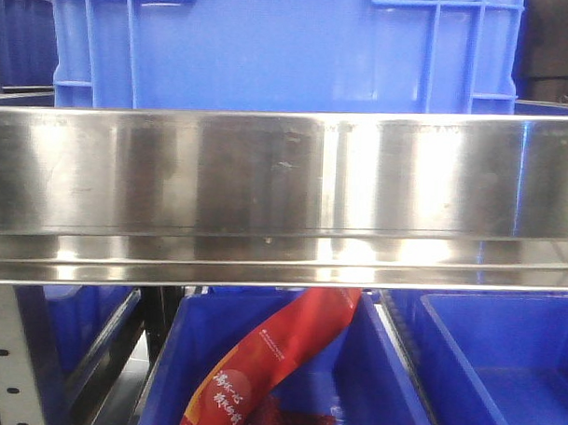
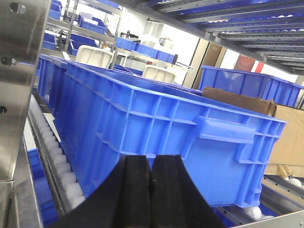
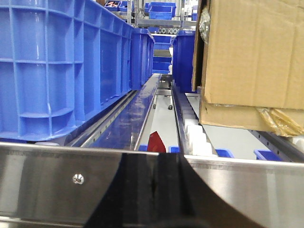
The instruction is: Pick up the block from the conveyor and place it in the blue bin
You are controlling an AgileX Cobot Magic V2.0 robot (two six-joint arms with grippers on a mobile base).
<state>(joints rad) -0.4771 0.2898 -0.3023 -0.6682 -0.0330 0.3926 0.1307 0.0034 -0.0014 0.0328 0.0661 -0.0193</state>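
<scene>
No block shows in any view. My left gripper (image 2: pixel 151 171) is shut and empty, its black fingers pressed together, facing the side of a large blue bin (image 2: pixel 156 128) on a roller rack. My right gripper (image 3: pixel 153 178) is shut and empty, low behind a steel rail (image 3: pixel 57 180). The front view shows the same large blue bin (image 1: pixel 271 44) above a steel shelf rail (image 1: pixel 285 194), with lower blue bins (image 1: pixel 502 369) beneath. Neither gripper shows in the front view.
A red printed bag (image 1: pixel 279 362) lies in the lower middle bin; its tip shows in the right wrist view (image 3: pixel 156 142). A cardboard box (image 3: pixel 251 61) sits at the right of the roller lane (image 3: pixel 194 130). White rollers (image 2: pixel 57 161) run left of the large bin.
</scene>
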